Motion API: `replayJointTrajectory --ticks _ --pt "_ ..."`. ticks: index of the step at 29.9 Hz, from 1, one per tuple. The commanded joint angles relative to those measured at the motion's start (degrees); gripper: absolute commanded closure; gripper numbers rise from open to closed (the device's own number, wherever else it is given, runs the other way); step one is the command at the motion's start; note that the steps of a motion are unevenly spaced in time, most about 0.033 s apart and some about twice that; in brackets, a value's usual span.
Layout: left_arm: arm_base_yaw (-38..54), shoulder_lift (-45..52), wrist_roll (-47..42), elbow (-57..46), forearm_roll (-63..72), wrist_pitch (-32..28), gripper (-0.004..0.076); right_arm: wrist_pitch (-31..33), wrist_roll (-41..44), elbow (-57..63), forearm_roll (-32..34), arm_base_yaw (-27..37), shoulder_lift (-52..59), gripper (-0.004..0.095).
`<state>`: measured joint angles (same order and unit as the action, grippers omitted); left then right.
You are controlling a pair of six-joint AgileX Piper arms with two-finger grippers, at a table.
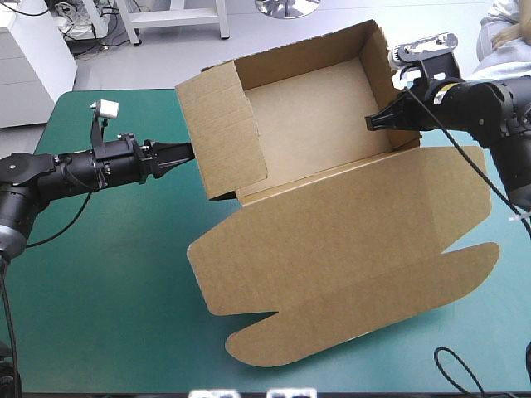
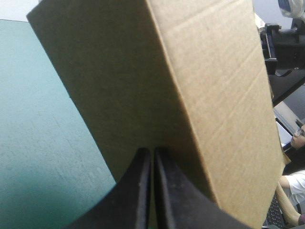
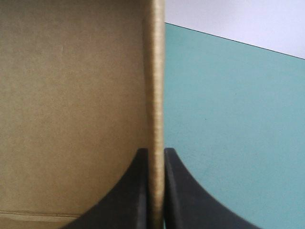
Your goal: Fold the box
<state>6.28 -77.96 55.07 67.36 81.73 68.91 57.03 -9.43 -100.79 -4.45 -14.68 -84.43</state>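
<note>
The brown box stands as an open tray with its walls raised, in the far middle of the table. Its lid, with rounded flaps, lies flat toward the front. My left gripper reaches in from the left and meets the tray's left wall. In the left wrist view its black fingers are all but shut at the brown wall. My right gripper is at the right wall. In the right wrist view the fingers pinch the wall's edge, one inside and one outside.
The teal-green cover shows bare to the left and front left of the box, and beside the right wall. The table's far edge runs just behind the tray. The lid's flaps reach near the front edge.
</note>
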Motion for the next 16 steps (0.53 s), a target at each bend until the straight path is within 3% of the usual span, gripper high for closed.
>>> replayJointTrajectory --ticks 1,4,10,16 --pt "-0.27 1.63 0.30 1.94 8.13 3.02 0.0677 -5.16 0.00 -1.72 -1.94 0.12 2.10 0.0927" --pt "-0.27 1.63 1.37 1.94 13.02 5.36 0.0571 -5.16 0.00 -1.72 -1.94 0.12 1.86 0.0926" --pt "-1.38 1.38 1.68 2.08 12.03 5.36 0.0278 -5.95 0.00 -1.72 -2.99 0.12 1.77 0.0925" --pt "-3.69 0.78 1.51 2.08 12.85 4.47 0.0265 -6.00 0.00 -1.72 -3.00 0.12 1.77 0.0925"
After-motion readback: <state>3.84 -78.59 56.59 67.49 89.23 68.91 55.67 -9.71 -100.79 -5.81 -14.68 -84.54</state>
